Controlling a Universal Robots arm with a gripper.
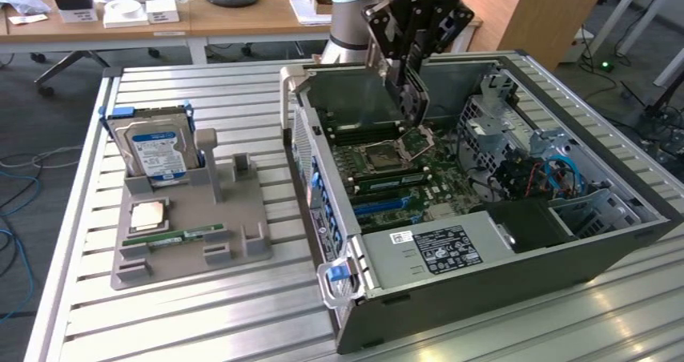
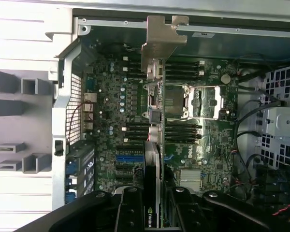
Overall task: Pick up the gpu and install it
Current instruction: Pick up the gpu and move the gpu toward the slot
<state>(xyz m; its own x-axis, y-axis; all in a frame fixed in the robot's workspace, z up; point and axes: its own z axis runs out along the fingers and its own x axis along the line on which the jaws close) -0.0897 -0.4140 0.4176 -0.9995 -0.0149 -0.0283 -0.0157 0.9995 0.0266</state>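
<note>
I read, from the exterior view's left: hard drive (image 1: 158, 150) with blue-white label upright in gray stand (image 1: 230, 218), open computer case (image 1: 513, 258), gripper (image 1: 406, 78) marked ROBOTIQ clamped on the gpu (image 2: 153, 154), held edge-on over the DELL motherboard (image 2: 111, 96), NVIDIA logo (image 2: 149, 217) on its edge.

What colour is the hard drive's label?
Blue and white; the silver boxy hard drive's label shows best in the exterior view.
</note>
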